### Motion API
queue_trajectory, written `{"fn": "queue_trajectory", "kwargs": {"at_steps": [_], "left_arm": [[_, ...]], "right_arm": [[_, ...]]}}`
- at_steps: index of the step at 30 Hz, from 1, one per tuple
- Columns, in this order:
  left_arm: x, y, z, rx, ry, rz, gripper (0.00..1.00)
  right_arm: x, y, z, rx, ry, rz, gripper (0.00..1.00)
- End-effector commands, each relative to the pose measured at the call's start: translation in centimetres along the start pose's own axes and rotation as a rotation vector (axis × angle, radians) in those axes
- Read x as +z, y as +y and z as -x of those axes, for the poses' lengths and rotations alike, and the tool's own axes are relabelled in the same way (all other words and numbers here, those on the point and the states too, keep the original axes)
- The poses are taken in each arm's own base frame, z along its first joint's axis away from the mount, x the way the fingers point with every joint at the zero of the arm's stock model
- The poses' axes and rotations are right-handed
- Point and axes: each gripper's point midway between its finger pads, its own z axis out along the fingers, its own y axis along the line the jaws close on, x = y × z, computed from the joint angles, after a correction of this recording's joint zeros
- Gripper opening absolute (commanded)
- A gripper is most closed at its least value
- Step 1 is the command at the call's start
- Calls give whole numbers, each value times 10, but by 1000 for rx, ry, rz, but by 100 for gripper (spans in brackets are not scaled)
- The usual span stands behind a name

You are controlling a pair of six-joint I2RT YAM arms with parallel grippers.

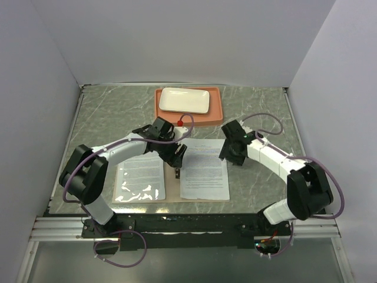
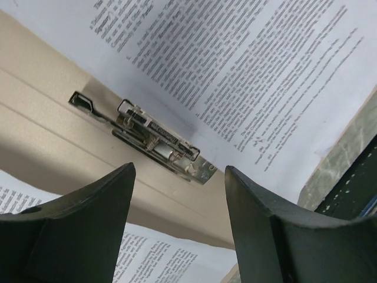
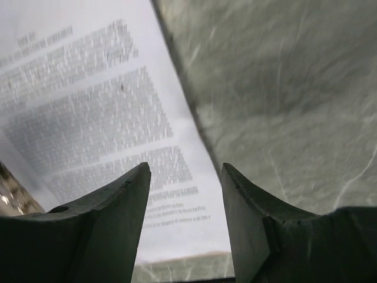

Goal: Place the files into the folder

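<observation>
Left gripper (image 2: 178,171): wrist view, jaws apart, holding nothing, over the clip (image 2: 147,137) on the folder (image 2: 47,118) spine.
Files (image 2: 253,71): printed sheets either side of that spine.
Right gripper (image 3: 185,170): wrist view, jaws apart, above one sheet's edge and the table (image 3: 283,88).
Top view only: folder open near the arms, one sheet on each half, left under glossy plastic (image 1: 139,191); tray (image 1: 217,115) and plate (image 1: 185,100) behind.
</observation>
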Motion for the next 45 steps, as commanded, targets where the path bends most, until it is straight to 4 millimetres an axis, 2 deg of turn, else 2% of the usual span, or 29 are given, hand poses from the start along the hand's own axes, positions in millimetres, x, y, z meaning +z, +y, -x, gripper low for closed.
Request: {"fn": "queue_trajectory", "kwargs": {"at_steps": [1, 3, 4, 7, 11, 15, 21, 33, 45], "left_arm": [[3, -11, 13, -24, -22, -82, 69], [7, -13, 8, -36, -9, -95, 69], [7, -13, 7, -42, -9, -98, 69], [9, -12, 7, -51, -14, -94, 69], [10, -12, 8, -53, -20, -103, 69], [13, -12, 9, -50, -17, -108, 69], [19, -8, 5, -49, -9, -103, 69], [17, -10, 8, -44, -18, -110, 69], [16, -12, 9, -45, -20, -117, 68]], "right_arm": [[12, 3, 45, 6, -84, -29, 60], [23, 4, 51, -5, -73, -47, 60], [25, 8, 60, 3, -83, -43, 60], [37, 15, 63, -4, -61, -39, 59], [52, 21, 58, 3, -29, -33, 59], [57, 23, 53, 22, -15, -16, 59], [60, 27, 48, 20, -5, -7, 58], [70, 36, 36, 2, 21, -10, 58], [53, 61, 29, -27, 8, 37, 58]]}}
